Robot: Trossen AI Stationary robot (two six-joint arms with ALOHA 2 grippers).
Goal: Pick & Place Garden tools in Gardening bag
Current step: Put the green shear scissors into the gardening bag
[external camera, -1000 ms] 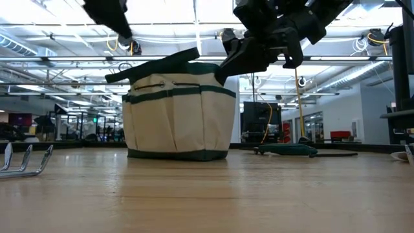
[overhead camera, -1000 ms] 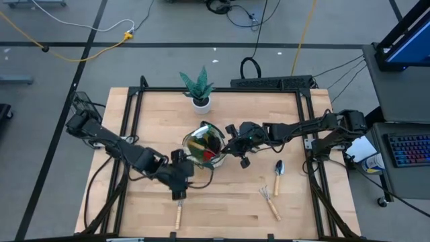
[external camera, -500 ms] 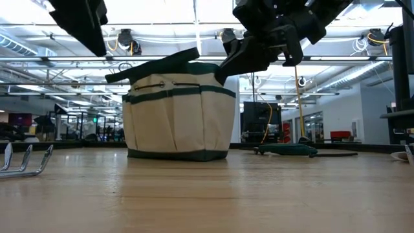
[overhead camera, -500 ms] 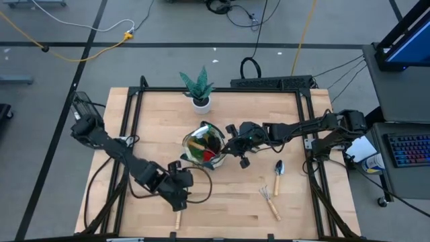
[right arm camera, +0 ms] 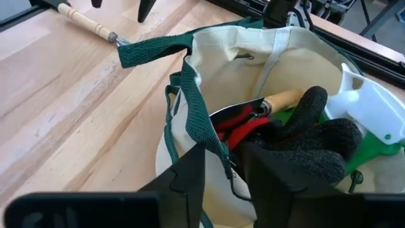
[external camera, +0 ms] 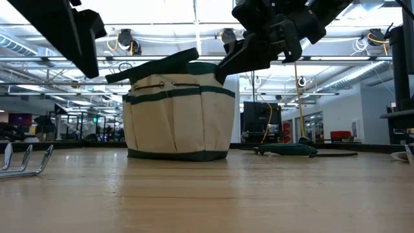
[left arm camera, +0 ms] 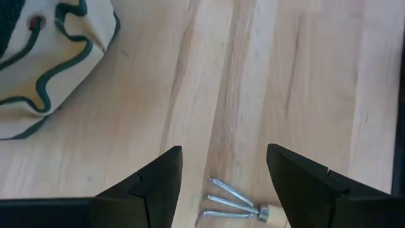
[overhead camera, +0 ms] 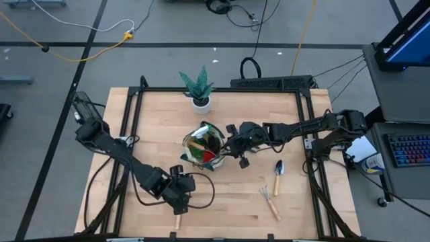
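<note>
The beige gardening bag with green trim stands upright on its base mid-table. In it lie a black-and-red glove, a wooden-handled tool and a green-and-white spray bottle. My right gripper is at the bag's right rim, open, with the green-trimmed rim between its fingers. My left gripper hangs open above a hand rake that lies flat near the table's near edge; the rake's tines show between the fingers, below them. My right gripper has the bag's green-trimmed rim standing between its parted fingers, which come at it slanting down from the table's right. I cannot tell whether either finger touches the fabric.
A trowel and a second hand rake lie flat at the near right. A spiky plant in a white pot stands behind the bag near the far edge. Bare wood lies between the bag and the near edge.
My left gripper has gone down and toward the table's near edge, over the hand rake, staying open. My right gripper has opened at the bag's rim without shifting. The bag stands as before.
</note>
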